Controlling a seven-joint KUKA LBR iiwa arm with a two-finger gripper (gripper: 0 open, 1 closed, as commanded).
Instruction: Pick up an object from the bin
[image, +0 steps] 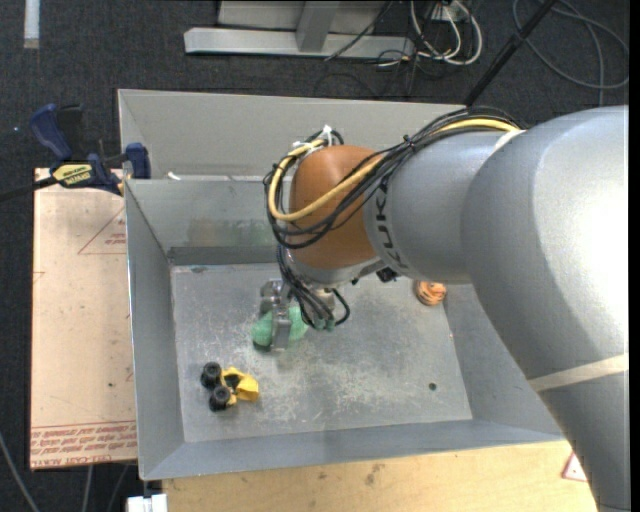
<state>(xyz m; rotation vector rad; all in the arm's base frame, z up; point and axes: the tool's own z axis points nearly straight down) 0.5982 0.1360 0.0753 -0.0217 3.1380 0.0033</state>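
Dark KUKA lettering (381, 226) runs along the grey robot arm (470, 220), just right of its orange wrist cover (335, 215), and black cables cross part of it.

In the grey metal bin (150, 330), near the front left corner, lies a small yellow plastic toy with black wheels (230, 385), wheels to the left and yellow body to the right. It is well apart from the hand.

Near the middle of the floor sits a small pale green lump (263, 331). The hand (285, 320) is down over its middle, touching and partly covering it, so I cannot tell its long axis or which way it points. I also cannot tell whether the hand is open or closed.

Further right, by the arm, lies a small round copper-orange thing (432, 292).
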